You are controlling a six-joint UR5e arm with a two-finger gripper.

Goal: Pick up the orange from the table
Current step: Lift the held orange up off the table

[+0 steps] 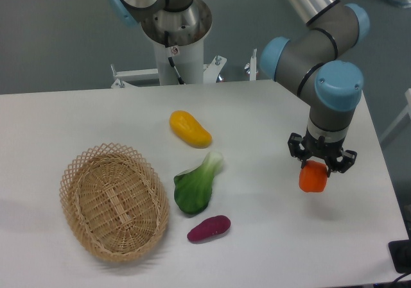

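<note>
The orange (313,177) is a small, blocky, bright orange-red fruit at the right side of the white table (257,249). My gripper (320,163) points straight down and is shut on the top of the orange. The fruit hangs from the black fingers, clear of the tabletop. The upper part of the orange is hidden between the fingers.
A woven basket (113,202) lies at the front left. A yellow-orange mango-like fruit (189,129), a green leafy vegetable (196,184) and a purple sweet potato (209,228) lie mid-table. The table's right edge is close to the gripper.
</note>
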